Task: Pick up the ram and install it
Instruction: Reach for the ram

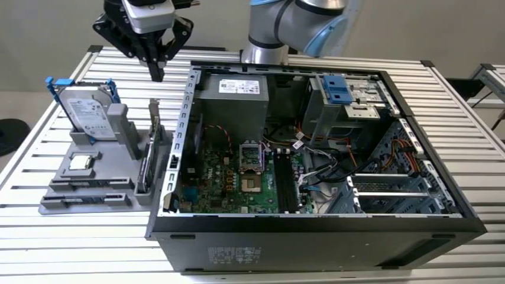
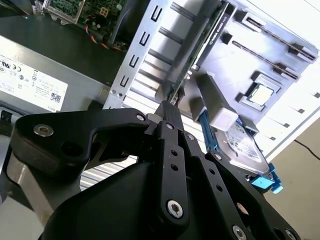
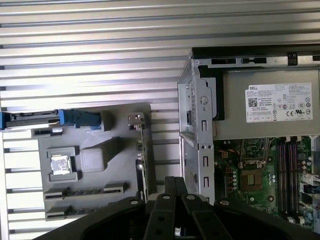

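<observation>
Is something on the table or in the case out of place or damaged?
Nothing stands out. The hard drive, card, chip and ram sit straight in their slots on the gray tray. The case lies open on its side. The gripper hangs shut above the tray, holding nothing.

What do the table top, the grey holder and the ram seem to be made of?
Table top: looks like bare aluminium, satin; silver ribbed slats that glint.
Grey holder: probably matt plastic; even grey colour, moulded pockets.
Ram: a dark circuit board, likely fibreglass laminate; only its thin dark edge shows in its slot, so this is a guess.
</observation>
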Available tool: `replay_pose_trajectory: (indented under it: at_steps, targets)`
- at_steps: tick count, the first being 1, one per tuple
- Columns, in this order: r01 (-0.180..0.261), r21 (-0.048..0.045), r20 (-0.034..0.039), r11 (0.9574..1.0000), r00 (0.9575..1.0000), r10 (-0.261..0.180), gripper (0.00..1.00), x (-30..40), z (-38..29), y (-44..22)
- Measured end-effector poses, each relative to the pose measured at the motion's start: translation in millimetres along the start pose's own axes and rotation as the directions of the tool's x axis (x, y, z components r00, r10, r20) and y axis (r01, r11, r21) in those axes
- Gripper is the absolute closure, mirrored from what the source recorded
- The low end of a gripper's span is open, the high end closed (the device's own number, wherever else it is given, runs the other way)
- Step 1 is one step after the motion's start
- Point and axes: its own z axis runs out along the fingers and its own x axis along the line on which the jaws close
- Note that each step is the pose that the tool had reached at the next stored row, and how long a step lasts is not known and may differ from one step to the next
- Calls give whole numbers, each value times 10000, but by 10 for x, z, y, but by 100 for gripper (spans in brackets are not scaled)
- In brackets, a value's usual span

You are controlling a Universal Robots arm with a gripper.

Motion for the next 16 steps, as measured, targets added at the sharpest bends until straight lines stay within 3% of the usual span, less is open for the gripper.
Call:
replay_pose_trajectory:
  at_steps: [16]
  targets:
    - [3,-1,0,10000,10000,-3,100,245,-5,-19]
